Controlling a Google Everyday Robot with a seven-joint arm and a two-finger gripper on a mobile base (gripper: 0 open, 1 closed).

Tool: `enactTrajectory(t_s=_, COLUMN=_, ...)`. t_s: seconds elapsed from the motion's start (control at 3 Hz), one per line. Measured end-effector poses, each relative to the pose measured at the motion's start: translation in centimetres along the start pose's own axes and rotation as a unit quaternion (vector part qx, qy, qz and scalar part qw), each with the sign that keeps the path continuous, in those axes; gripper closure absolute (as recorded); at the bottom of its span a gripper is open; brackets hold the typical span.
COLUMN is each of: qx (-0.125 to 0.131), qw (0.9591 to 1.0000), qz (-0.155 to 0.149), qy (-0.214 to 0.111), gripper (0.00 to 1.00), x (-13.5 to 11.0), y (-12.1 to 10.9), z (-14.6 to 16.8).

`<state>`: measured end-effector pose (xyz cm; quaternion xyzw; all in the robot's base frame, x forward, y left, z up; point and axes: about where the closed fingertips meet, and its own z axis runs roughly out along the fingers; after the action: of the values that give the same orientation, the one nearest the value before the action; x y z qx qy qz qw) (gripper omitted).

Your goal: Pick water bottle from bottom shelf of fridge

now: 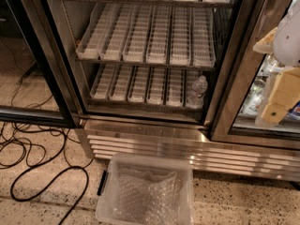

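Note:
The water bottle (198, 92) is small and clear with a white cap. It stands upright in the rightmost lane tray of the bottom shelf (140, 84) of the fridge (150, 135). The other lane trays of this shelf hold nothing. The fridge's left door is open, so the shelves are exposed. My gripper (273, 112), pale yellow under a white arm part, hangs at the right edge of the view. It is in front of the closed right glass door, well right of the bottle and about level with it. It holds nothing that I can see.
A clear plastic bin (146, 165) with bubble wrap sits on the floor just before the louvered base grille (154, 146). Black cables (33, 153) loop over the floor at left. The open door (33, 55) stands at left. Two upper shelves carry white lane trays.

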<state>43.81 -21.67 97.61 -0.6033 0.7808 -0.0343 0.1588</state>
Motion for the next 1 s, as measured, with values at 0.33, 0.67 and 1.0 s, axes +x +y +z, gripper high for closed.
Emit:
enactTrajectory(t_s=0.33, qx=0.000, qw=1.0000, qz=0.000, qy=0.000, gripper=0.00, x=0.0, y=0.0, z=0.0)
enactTrajectory(t_s=0.67, qx=0.003, qw=0.9999, qz=0.015, qy=-0.001, gripper=0.00, x=-0.2, y=0.2, z=1.1)
enactTrajectory(t_s=1.0, qx=-0.005, qw=0.9986, qz=0.052, qy=-0.003, gripper=0.00, x=0.2, y=-0.1, z=3.5)
